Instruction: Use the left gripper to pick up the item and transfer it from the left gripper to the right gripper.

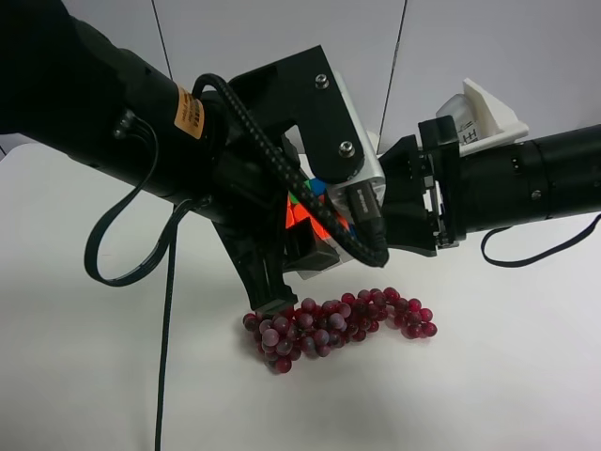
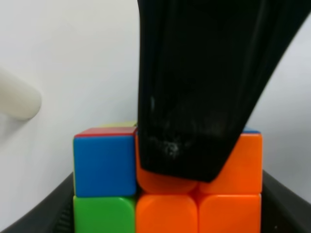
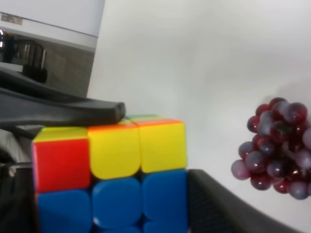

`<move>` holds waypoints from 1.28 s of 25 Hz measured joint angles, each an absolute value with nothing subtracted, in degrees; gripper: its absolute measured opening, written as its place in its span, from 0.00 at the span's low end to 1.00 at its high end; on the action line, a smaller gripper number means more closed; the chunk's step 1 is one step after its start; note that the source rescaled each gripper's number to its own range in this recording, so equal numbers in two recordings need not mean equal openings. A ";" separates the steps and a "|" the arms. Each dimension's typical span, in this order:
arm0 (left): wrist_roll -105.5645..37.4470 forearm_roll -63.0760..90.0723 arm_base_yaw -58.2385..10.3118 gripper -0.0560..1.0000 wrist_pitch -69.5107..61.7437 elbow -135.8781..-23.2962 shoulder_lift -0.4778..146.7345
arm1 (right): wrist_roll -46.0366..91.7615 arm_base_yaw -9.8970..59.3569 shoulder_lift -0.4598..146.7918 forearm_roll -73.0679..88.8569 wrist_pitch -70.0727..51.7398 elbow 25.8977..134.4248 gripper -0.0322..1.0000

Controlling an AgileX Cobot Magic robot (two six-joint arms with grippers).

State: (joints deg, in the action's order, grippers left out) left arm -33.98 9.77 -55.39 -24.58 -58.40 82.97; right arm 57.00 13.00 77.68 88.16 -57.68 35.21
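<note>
The item, a puzzle cube (image 1: pixel 324 225), hangs above the table between the two arms. The left gripper (image 1: pixel 291 246), on the arm with the orange label, is shut on it; in the left wrist view its jaws flank the cube (image 2: pixel 104 165) at the lower corners. The right gripper (image 1: pixel 376 224), on the arm with the white housing, reaches in from the other side. One of its fingers (image 2: pixel 194 97) lies pressed over the orange face. In the right wrist view the cube (image 3: pixel 114 184) fills the space between that gripper's jaws, with a left finger (image 3: pixel 63 111) across its top edge.
A bunch of dark red grapes (image 1: pixel 338 324) lies on the white table (image 1: pixel 507 376) right under the cube, and the grapes (image 3: pixel 279 148) also show in the right wrist view. A white candle (image 2: pixel 17 99) pokes into the left wrist view. Black cables (image 1: pixel 122 244) loop below the labelled arm.
</note>
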 joint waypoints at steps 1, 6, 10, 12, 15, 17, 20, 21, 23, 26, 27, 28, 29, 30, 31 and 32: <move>-33.98 9.77 -55.39 0.05 -24.58 -58.40 82.97 | 57.15 13.00 77.65 88.09 -57.63 35.21 0.04; -33.98 9.77 -55.39 0.05 -24.58 -58.40 82.97 | 57.21 13.00 77.69 88.04 -57.52 35.21 0.03; -33.98 9.77 -55.39 0.05 -24.58 -58.40 82.97 | 57.26 13.00 77.69 88.04 -57.52 35.21 0.03; -33.98 9.77 -55.39 0.05 -24.58 -58.40 82.97 | 57.26 13.00 77.69 88.04 -57.52 35.21 0.03; -33.98 9.77 -55.39 0.05 -24.58 -58.40 82.97 | 57.26 13.00 77.69 88.04 -57.52 35.21 0.03; -33.98 9.77 -55.39 0.05 -24.58 -58.40 82.97 | 57.28 13.00 77.69 88.04 -57.46 35.21 0.03; -33.98 9.72 -55.39 0.49 -23.59 -58.40 82.97 | 57.33 13.00 77.69 87.73 -56.73 35.21 0.03; -33.98 9.72 -55.39 0.71 -23.09 -58.40 82.97 | 57.33 13.00 77.76 87.73 -56.63 35.21 0.03; -33.98 9.72 -55.39 0.90 -22.69 -58.40 82.97 | 57.33 13.00 77.76 87.73 -56.56 35.21 0.03; -33.98 9.72 -55.39 0.98 -22.58 -58.40 82.97 | 57.33 13.00 77.76 87.73 -56.56 35.21 0.03; -33.98 9.72 -55.39 0.98 -22.58 -58.40 82.97 | 57.33 13.00 77.76 87.73 -56.56 35.21 0.03; -33.98 9.72 -55.39 0.98 -22.58 -58.40 82.97 | 57.33 13.00 77.76 87.73 -56.52 35.21 0.03; -33.98 9.72 -55.39 0.98 -22.58 -58.40 82.89 | 57.33 13.00 77.76 87.73 -56.52 35.21 0.03; -33.98 9.72 -55.39 0.98 -22.84 -58.40 82.73 | 57.33 13.00 77.76 87.73 -56.52 35.21 0.03; -33.98 9.72 -55.39 0.98 -23.07 -58.40 82.35 | 57.33 13.00 77.76 87.73 -56.52 35.21 0.03; -33.98 9.77 -55.39 0.98 -23.60 -58.40 81.76 | 57.33 13.00 77.76 87.73 -56.52 35.21 0.03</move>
State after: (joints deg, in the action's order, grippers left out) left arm -33.98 9.77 -55.39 -23.60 -58.40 81.76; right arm 57.33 13.00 77.76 87.73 -56.52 35.21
